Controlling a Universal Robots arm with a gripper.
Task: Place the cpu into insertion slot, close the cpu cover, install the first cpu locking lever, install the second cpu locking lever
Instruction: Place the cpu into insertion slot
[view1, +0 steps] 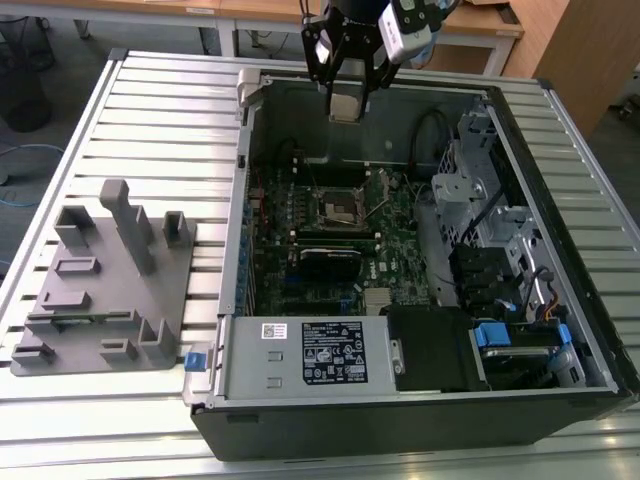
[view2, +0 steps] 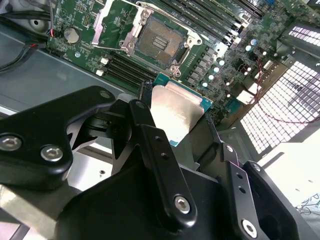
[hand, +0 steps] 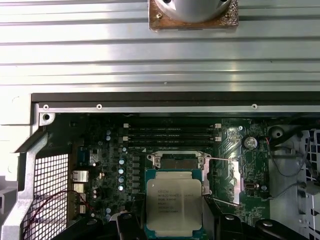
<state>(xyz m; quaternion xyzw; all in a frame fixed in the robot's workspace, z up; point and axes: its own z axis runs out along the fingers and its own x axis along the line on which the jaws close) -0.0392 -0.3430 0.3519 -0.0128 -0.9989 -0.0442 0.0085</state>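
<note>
My gripper (view1: 345, 92) hangs over the far wall of the open computer case, shut on the cpu (view1: 345, 105), a small silver-topped square chip held by its edges. Both wrist views show the cpu (view2: 177, 112) (hand: 173, 202) between the black fingers (view2: 150, 142) (hand: 226, 224). Below, on the green motherboard, lies the insertion slot (view1: 338, 208) (view2: 157, 42), dark and bare with a silver rim. In the first wrist view the held chip partly hides the insertion slot (hand: 177, 162). The cpu cover (view2: 111, 17) stands swung open beside the socket. Two thin locking levers (hand: 220, 160) stick out sideways, unlatched.
A power supply box (view1: 320, 355) with a white label fills the case's near side. A drive cage (view1: 480, 200) and cables sit at the exterior view's right. Long black memory slots (view2: 125, 67) flank the socket. A grey fixture (view1: 110, 280) rests on the slatted table (view1: 170, 110).
</note>
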